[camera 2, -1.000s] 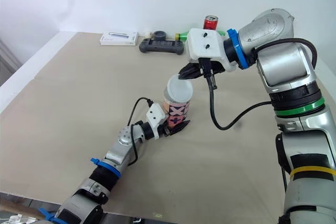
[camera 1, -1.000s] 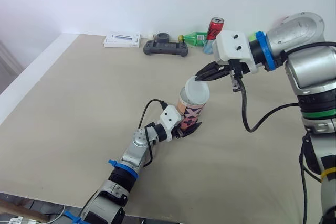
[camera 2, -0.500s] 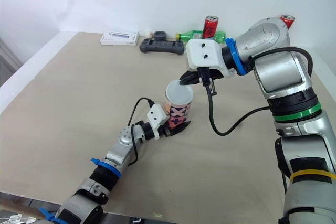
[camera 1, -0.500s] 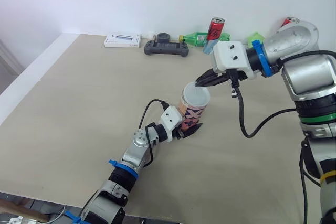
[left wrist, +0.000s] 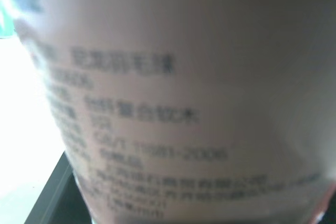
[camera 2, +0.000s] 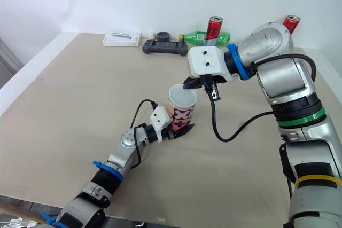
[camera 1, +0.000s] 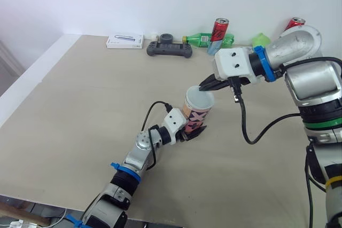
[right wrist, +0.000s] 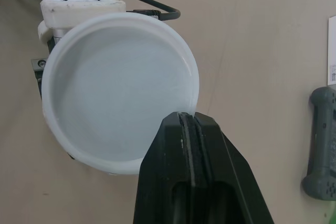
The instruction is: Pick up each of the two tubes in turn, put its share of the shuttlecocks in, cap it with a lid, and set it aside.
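Observation:
A short tube [camera 1: 194, 116] with a pink and orange pattern stands upright on the tan table [camera 1: 80, 105]. My left gripper [camera 1: 191, 131] is shut on its lower part, and the tube's printed wall [left wrist: 184, 103] sits right against the left wrist camera. A white lid [camera 1: 199, 99] rests level on the tube's mouth. My right gripper [camera 1: 206, 85] comes in from the far right side and is shut on the lid's rim. In the right wrist view the lid [right wrist: 118, 108] lies just past the closed black fingers [right wrist: 173, 150]. The lid hides what is inside the tube.
Along the far edge lie a white box [camera 1: 124, 41], a grey game controller [camera 1: 169, 49], a green bottle [camera 1: 202, 39] and a red can [camera 1: 218, 28]. Another red can [camera 1: 294, 23] stands at the far right. The table's left edge [camera 1: 32, 81] runs diagonally.
My right gripper has come down and toward me with the lid. The lid was tilted above the tube's mouth; now it sits level on it. The left arm has not moved.

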Controlling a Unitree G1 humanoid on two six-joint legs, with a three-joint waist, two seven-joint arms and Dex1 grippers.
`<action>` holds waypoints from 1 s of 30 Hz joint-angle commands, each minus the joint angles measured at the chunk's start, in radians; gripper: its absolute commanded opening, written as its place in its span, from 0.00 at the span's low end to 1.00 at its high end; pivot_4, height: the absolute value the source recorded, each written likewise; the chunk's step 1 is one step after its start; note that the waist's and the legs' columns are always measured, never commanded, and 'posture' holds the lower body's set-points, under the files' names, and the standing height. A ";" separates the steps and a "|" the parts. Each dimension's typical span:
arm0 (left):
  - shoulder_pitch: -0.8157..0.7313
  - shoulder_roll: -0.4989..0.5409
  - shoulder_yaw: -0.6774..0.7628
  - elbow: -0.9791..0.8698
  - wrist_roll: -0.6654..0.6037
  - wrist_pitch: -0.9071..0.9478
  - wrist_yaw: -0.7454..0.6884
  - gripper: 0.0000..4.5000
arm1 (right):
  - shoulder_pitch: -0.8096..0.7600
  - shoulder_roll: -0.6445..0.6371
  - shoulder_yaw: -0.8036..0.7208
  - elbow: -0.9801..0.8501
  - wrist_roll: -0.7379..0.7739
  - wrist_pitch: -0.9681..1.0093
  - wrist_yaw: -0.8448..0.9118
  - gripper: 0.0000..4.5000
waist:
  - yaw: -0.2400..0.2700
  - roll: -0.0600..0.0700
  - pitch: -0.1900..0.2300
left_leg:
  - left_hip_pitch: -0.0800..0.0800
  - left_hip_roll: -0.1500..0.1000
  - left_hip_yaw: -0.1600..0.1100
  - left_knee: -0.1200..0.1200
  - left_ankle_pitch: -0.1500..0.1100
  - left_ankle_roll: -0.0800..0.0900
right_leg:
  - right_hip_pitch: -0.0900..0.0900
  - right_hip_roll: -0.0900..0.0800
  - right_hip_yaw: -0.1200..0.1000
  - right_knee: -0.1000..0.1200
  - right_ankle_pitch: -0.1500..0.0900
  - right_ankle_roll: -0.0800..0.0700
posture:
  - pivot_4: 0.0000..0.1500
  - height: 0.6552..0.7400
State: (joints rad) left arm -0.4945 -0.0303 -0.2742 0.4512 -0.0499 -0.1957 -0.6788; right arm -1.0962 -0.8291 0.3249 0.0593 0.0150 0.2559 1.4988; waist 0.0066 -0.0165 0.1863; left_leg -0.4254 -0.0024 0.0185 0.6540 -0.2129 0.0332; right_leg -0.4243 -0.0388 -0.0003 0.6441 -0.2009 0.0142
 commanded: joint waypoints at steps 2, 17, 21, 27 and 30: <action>0.020 0.001 0.003 -0.009 -0.007 0.012 0.004 0.68 | 0.022 -0.010 0.008 -0.021 -0.012 -0.002 0.016 0.32 | 0.000 0.000 0.000 | 0.000 0.000 0.000 0.000 0.000 0.000 | 0.000 0.000 0.000 0.000 0.000 0.000 | 1.00 0.99; 0.016 0.002 0.005 -0.002 -0.008 0.009 0.006 0.68 | -0.031 0.050 -0.124 -0.031 0.215 0.265 -0.002 0.74 | 0.000 0.000 -0.001 | 0.002 0.001 0.001 0.000 0.000 0.000 | 0.001 0.000 0.000 0.001 0.000 -0.002 | 1.00 0.99; 0.013 -0.002 0.005 0.000 -0.008 0.008 0.009 0.68 | 0.039 0.055 -0.099 -0.050 0.228 0.295 -0.018 0.40 | 0.000 0.000 -0.001 | 0.002 0.001 0.000 0.000 0.000 0.000 | 0.001 0.000 -0.001 0.001 0.000 -0.002 | 1.00 0.99; 0.021 -0.005 0.003 -0.006 -0.007 0.008 0.015 0.68 | 0.085 0.101 -0.047 0.014 0.182 0.269 -0.064 0.01 | -0.004 0.000 -0.002 | 0.002 0.002 0.002 0.000 0.000 0.000 | 0.001 0.001 0.000 0.001 0.000 -0.002 | 1.00 0.99; 0.027 -0.004 -0.001 -0.012 -0.009 0.009 0.018 0.68 | 0.082 0.110 -0.026 0.055 0.148 0.245 -0.080 0.01 | -0.004 -0.001 -0.002 | 0.003 0.004 0.002 0.000 0.001 0.000 | 0.001 0.004 0.001 0.001 0.002 -0.004 | 1.00 0.99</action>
State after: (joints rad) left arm -0.4808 -0.0294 -0.2634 0.4516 -0.0647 -0.1882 -0.6588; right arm -1.0133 -0.7206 0.2623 0.0826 0.2148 0.5157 1.4413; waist 0.0022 -0.0177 0.1843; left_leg -0.4216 0.0026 0.0211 0.6548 -0.2121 0.0336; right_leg -0.4230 -0.0343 0.0003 0.6454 -0.1987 0.0089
